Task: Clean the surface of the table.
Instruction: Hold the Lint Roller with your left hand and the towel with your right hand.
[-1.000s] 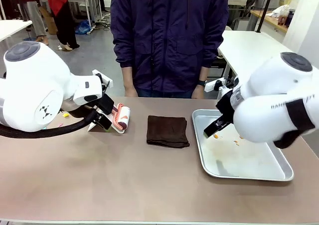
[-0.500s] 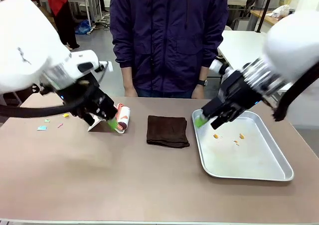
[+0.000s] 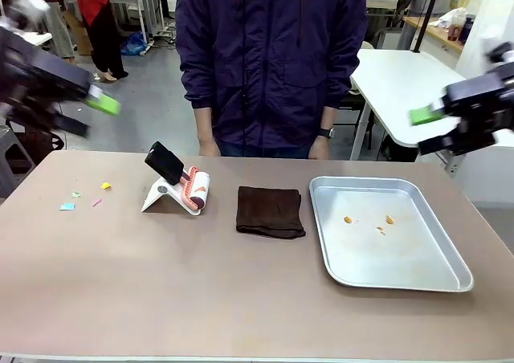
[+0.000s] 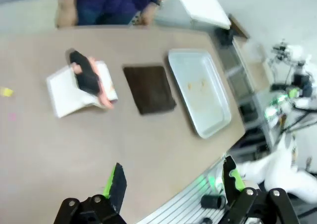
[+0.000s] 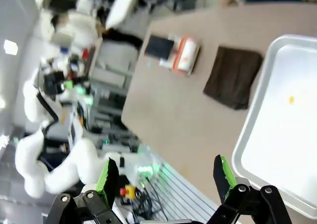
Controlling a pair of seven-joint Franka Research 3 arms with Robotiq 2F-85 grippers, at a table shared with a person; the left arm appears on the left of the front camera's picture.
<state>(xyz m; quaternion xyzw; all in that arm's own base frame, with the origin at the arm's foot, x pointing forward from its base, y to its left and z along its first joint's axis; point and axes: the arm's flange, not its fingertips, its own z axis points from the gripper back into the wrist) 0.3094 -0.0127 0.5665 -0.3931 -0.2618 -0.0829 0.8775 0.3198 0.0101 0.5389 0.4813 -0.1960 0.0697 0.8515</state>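
Note:
The brownish table [image 3: 201,291] holds small coloured paper scraps [image 3: 68,206] near its left end. My left gripper [image 3: 98,104] hangs blurred, high above the table's far left corner. It is open with nothing in it, as the left wrist view [image 4: 173,182] shows from well above the table [image 4: 148,135]. My right gripper [image 3: 430,124] is raised off the table's right side. In the right wrist view [image 5: 166,179] it is also open, high over the table [image 5: 183,110].
A lint roller on a white stand [image 3: 181,188] sits left of centre, with a folded dark brown cloth [image 3: 270,211] beside it. A silver tray [image 3: 434,279] with orange crumbs [image 3: 348,219] lies at the right. A person in a purple jacket [image 3: 269,58] stands at the far edge.
Both arms have swung up and outward. The left gripper has left the lint roller and the right gripper has left the tray. Both stayed open.

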